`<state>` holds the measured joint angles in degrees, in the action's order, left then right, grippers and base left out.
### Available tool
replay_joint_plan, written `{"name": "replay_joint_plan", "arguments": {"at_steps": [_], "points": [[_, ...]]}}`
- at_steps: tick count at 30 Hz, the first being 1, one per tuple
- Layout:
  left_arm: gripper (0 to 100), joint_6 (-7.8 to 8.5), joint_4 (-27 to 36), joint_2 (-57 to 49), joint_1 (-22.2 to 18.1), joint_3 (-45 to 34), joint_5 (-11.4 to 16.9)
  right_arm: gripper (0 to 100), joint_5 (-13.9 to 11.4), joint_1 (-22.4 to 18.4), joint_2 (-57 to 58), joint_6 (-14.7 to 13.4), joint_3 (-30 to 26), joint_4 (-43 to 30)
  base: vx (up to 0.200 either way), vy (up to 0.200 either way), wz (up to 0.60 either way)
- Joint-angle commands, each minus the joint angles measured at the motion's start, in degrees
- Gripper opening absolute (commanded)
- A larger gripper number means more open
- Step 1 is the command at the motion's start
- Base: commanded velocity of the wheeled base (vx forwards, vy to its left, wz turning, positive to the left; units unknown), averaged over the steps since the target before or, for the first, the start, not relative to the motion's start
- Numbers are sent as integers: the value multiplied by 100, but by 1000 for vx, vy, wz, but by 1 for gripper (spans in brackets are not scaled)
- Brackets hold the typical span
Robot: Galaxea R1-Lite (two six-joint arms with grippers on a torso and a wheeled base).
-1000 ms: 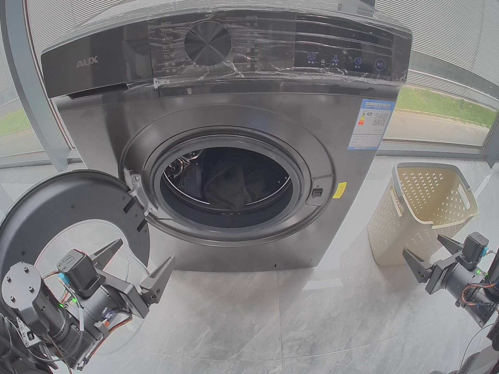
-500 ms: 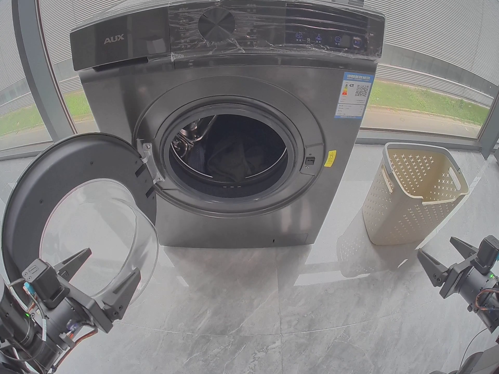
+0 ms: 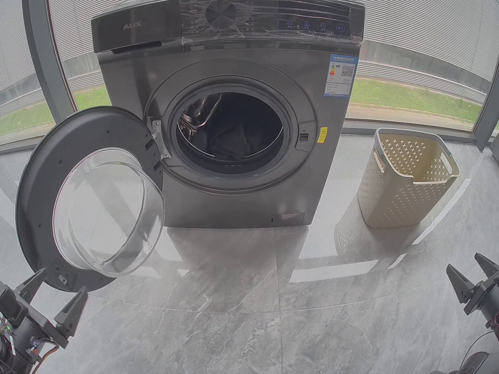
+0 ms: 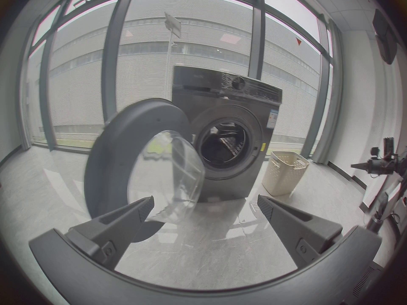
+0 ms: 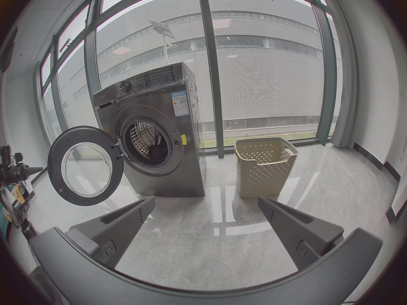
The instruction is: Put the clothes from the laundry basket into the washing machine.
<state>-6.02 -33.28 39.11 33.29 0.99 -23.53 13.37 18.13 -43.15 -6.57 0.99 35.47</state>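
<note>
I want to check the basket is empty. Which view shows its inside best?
The head view: it looks down into the laundry basket, showing bare inner walls. The right wrist view shows the basket side-on; the left wrist view, small, far off.

dark clothes (image 3: 231,133) deep in the washing machine (image 3: 234,203) drum, we cannot count the pieces; laundry basket (image 3: 387,193) bottom hidden by its wall; left gripper (image 3: 61,281) and right gripper (image 3: 464,263) cut by the head view's edges

From the head, looking forward and down on the washing machine (image 3: 236,203), well back. From each wrist, lower, looking level across the floor (image 3: 280,307) at the same washing machine, door (image 3: 57,172) and laundry basket (image 3: 395,193).
</note>
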Motion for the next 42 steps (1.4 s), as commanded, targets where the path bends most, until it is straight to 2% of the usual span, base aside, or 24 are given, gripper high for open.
{"name": "replay_joint_plan", "arguments": {"at_steps": [1,3,6,7,8,9,11,12,13,14,15,17,19,20,21,22,23,24,26,27,29,31,37,42], "points": [[100,-13,955,-1529,-1044,-99,68,100,-239,-784,1714,-11,-99,-1148,0,0,0],[100,-4,1192,-1731,-1185,-99,112,100,-371,-951,2136,33,-99,-1552,0,0,0],[100,5,2080,-2329,-1536,-99,270,100,-1100,-1373,3797,288,-99,-2976,0,0,0],[100,5,2326,-2461,-1580,-99,279,100,-1258,-1496,4034,226,-99,-3222,0,0,0],[100,13,2836,-2689,-1651,-99,296,100,-1636,-1795,4298,332,16,-3591,0,0,0],[100,-22,2976,-2777,-1677,-99,331,100,-1724,-1901,4298,323,86,-3671,0,0,0],[100,-189,3152,-2988,-1818,-46,498,100,-1575,-1874,4307,402,42,-3618,0,0,0],[100,-268,3064,-3041,-1932,-72,604,100,-1249,-1857,4307,543,-11,-3600,0,0,0],[100,-259,3029,-3076,-2090,-81,648,100,-1109,-1857,4307,587,-81,-3591,0,0,0],[100,-259,3029,-3076,-2090,-81,648,100,-1109,-1857,4307,587,-81,-3591,0,0,0],[100,-154,3029,-3146,-2529,-81,674,100,-1179,-1857,4298,613,-90,-3591,0,0,0],[100,31,3012,-3410,-3013,-81,727,100,-1214,-1839,4298,631,-90,-3591,0,0,0],[100,172,3020,-3594,-3250,-81,850,100,-1214,-1839,4298,631,-90,-3583,0,0,0],[100,400,3038,-3911,-3329,-72,1342,100,-1249,-1839,4307,596,-99,-3547,0,0,0],[100,558,3064,-3911,-3329,-64,1667,100,-1223,-1839,4315,578,-99,-3539,0,0,0],[100,646,3020,-3893,-3338,-72,1676,100,-1249,-1830,4315,631,-99,-3521,0,0,0],[100,655,2976,-3876,-3338,-99,1588,100,-1267,-1830,4315,639,-99,-3521,0,0,0],[100,752,3003,-3876,-3320,-90,1491,100,-1267,-1830,4315,657,-99,-3530,0,0,0],[100,743,3020,-3884,-3329,-99,1527,100,-1276,-1830,4315,666,-99,-3521,0,0,0],[100,699,3020,-3884,-3329,-99,1650,100,-1267,-1830,4315,666,-99,-3521,0,0,0],[100,558,3056,-3893,-3329,-99,2168,100,-1276,-1830,4315,666,-99,-3521,0,0,0],[100,593,3363,-3884,-3320,-99,2476,100,-1276,-1830,4315,666,-99,-3521,0,0,0],[100,541,3328,-3884,-3320,-99,2397,100,-1276,-1830,4315,666,-99,-3521,0,0,0],[100,611,3337,-3884,-3329,-99,2406,100,-1276,-1830,4315,666,-99,-3521,0,0,0]]}}
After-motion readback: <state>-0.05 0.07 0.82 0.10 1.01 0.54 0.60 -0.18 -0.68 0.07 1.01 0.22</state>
